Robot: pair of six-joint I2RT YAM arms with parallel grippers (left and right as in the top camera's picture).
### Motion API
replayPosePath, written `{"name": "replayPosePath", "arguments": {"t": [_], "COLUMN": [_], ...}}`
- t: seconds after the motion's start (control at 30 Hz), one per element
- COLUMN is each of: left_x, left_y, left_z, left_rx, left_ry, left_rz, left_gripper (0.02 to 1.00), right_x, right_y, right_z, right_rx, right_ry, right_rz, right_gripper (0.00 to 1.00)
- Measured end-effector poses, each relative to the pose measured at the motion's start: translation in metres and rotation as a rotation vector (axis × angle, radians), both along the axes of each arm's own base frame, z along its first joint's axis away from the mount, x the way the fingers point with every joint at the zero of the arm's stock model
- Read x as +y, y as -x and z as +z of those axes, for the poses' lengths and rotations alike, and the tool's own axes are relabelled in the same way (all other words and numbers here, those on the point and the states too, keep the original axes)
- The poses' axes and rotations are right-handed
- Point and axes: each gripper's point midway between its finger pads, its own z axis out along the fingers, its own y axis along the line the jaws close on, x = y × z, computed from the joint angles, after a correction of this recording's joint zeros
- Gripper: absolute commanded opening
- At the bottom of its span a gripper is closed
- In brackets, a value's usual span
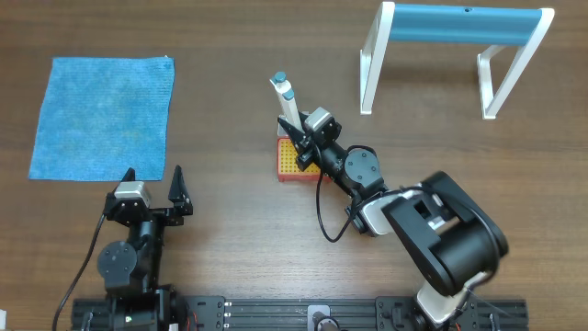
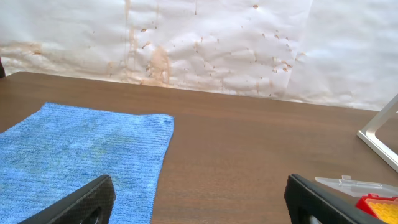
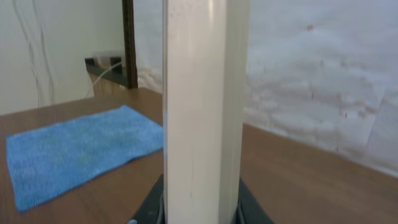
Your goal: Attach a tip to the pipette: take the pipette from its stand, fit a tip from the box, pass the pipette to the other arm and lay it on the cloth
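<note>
Right gripper [image 1: 296,127]: clenched on white blue-capped pipette [image 1: 284,92].
Fitting: best pressed vertically into red-yellow tip box [image 1: 287,164].
Left gripper [image 1: 152,172]: released.

A brown wood-grain surface [image 1: 230,55] spans the scene. Behind its far edge hangs a wrinkled white wall covering [image 2: 217,43] with brownish stains. A dark upright post [image 3: 128,37] stands by the wall.

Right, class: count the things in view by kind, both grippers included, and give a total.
Cloth: 1
Pipette: 1
Tip box: 1
Stand: 1
Grippers: 2 (left gripper, right gripper)
Total: 6
</note>
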Motion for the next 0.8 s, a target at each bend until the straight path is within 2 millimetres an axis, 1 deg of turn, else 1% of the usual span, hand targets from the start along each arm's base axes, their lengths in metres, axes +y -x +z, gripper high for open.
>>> {"name": "replayPosePath", "arguments": {"t": [0.1, 0.27, 0.4, 0.53, 0.6, 0.63, 0.73, 0.8], "left_x": [0.000, 0.000, 0.000, 0.000, 0.000, 0.000, 0.000, 0.000], "left_y": [0.000, 0.000, 0.000, 0.000, 0.000, 0.000, 0.000, 0.000], "left_z": [0.000, 0.000, 0.000, 0.000, 0.000, 0.000, 0.000, 0.000], "left_rx": [0.000, 0.000, 0.000, 0.000, 0.000, 0.000, 0.000, 0.000], "left_ry": [0.000, 0.000, 0.000, 0.000, 0.000, 0.000, 0.000, 0.000], "left_rz": [0.000, 0.000, 0.000, 0.000, 0.000, 0.000, 0.000, 0.000], "left_gripper": [0.882, 0.882, 0.882, 0.882, 0.882, 0.882, 0.882, 0.882], "right_x": [-0.002, -0.006, -0.008, -0.013, -0.017, -0.022, -0.028, -0.034], "right_y": [0.003, 0.009, 0.014, 0.022, 0.029, 0.036, 0.047, 0.056], "right_z": [0.030, 0.062, 0.077, 0.088, 0.096, 0.100, 0.103, 0.108], "right_rx": [-0.062, -0.124, -0.120, -0.069, -0.057, -0.018, 0.034, 0.080], "right_ry": [-0.034, -0.071, -0.068, -0.033, -0.023, 0.001, 0.027, 0.005], "right_rz": [0.000, -0.001, 0.000, -0.001, -0.001, -0.001, -0.001, 0.003], "right_gripper": [0.080, 0.082, 0.080, 0.080, 0.080, 0.080, 0.082, 0.080]}}
